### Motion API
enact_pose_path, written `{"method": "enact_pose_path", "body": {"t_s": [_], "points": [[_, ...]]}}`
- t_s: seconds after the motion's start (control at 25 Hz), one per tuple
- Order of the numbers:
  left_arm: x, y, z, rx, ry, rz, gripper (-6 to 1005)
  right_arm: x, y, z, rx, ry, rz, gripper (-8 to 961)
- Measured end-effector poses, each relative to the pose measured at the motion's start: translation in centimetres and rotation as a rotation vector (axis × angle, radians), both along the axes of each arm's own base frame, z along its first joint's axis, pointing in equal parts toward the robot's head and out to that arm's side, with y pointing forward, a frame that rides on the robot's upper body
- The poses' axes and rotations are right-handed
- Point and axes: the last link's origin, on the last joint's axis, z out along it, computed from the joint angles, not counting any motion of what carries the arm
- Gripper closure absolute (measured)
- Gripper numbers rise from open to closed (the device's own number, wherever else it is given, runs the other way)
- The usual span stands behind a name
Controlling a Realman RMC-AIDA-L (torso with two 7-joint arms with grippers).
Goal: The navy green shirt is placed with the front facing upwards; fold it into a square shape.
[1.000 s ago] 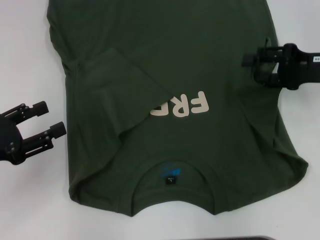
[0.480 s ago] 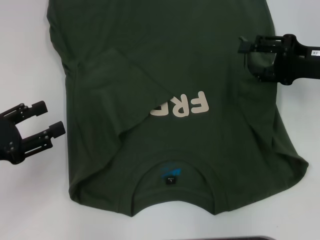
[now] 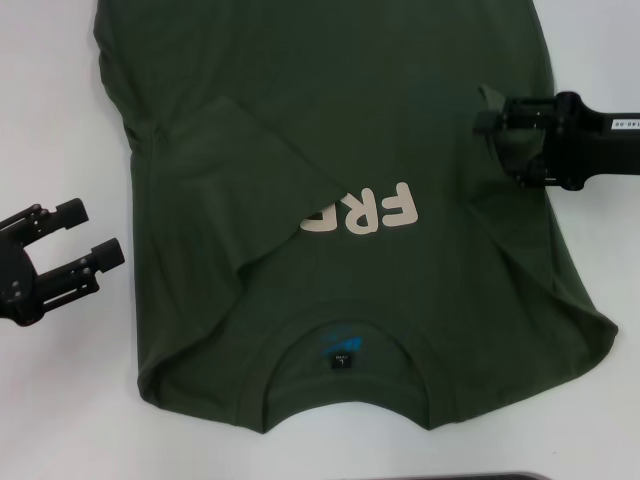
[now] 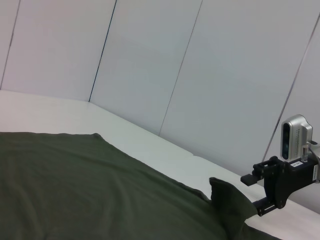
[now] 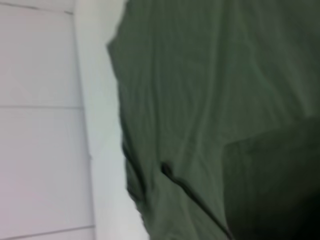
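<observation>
The navy green shirt (image 3: pixel 330 120) lies front up on the white table, collar (image 3: pixel 343 350) toward me. Its left sleeve is folded in over the chest and hides part of the cream print (image 3: pixel 365 212). My right gripper (image 3: pixel 497 135) sits over the shirt's right side, open at a raised flap of fabric. The left wrist view shows that gripper (image 4: pixel 255 192) at a raised fold (image 4: pixel 227 202) above the flat cloth. Off the shirt's left edge, my left gripper (image 3: pixel 92 231) rests open and empty above the table. The right wrist view shows wrinkled shirt cloth (image 5: pixel 210 100), with the table and white wall panels at the left.
Bare white table (image 3: pixel 60 120) flanks the shirt on both sides. A dark object (image 3: pixel 480 476) peeks in at the near edge. White wall panels (image 4: pixel 150 60) stand beyond the table's far side.
My right gripper has opened wider over the shirt, at a small raised flap. The left gripper has drifted slightly outward.
</observation>
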Motion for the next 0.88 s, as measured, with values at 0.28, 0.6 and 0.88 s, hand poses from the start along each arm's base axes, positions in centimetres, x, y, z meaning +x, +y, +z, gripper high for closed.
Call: {"method": "enact_pose_path", "body": {"t_s": [0.28, 0.6, 0.88], "points": [[0.0, 0.0, 0.0, -0.001, -0.002, 0.001, 227, -0.7, 0.3, 0.6, -0.042, -0.041, 0.048, 237], [0.0, 0.0, -0.1, -0.002, -0.003, 0.000, 227, -2.8, 1.9, 4.2, -0.044, -0.076, 0.068, 220], [0.0, -0.2, 0.0, -0.002, -0.007, 0.001, 227, -3.7, 2.6, 5.0, -0.110, -0.141, 0.074, 222]]}}
